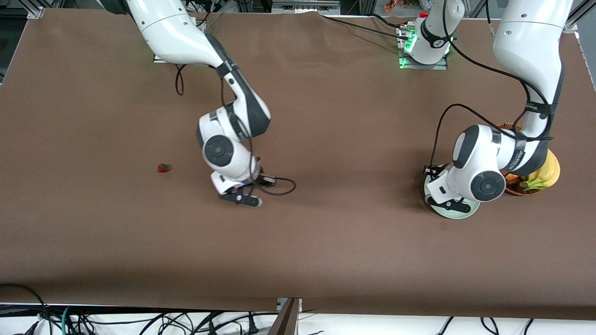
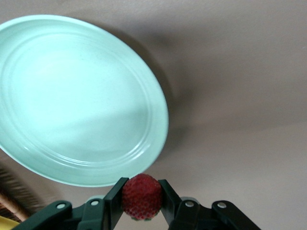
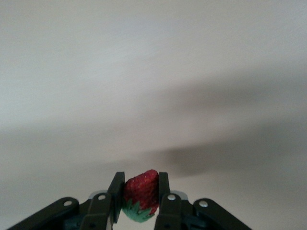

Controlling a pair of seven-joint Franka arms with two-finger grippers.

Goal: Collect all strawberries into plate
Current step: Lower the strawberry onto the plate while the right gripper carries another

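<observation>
We log: left gripper (image 2: pixel 141 199) pinching a strawberry (image 2: pixel 141 196) over the mint-green plate (image 2: pixel 72 96); right gripper (image 3: pixel 141 194) pinching another strawberry (image 3: pixel 141 189) above the table (image 1: pixel 326 139); a third strawberry (image 1: pixel 163 168) loose on the table.

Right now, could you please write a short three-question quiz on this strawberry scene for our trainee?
1. True or false: the plate already has a strawberry lying in it.
2. What does the left gripper hold? A) a banana B) a strawberry C) nothing
3. Fill in: the right gripper, over bare table, is shut on a ____, while a loose strawberry lies on the table toward the right arm's end.

Key:
1. False; the plate shows bare in the left wrist view.
2. B
3. second strawberry
</observation>
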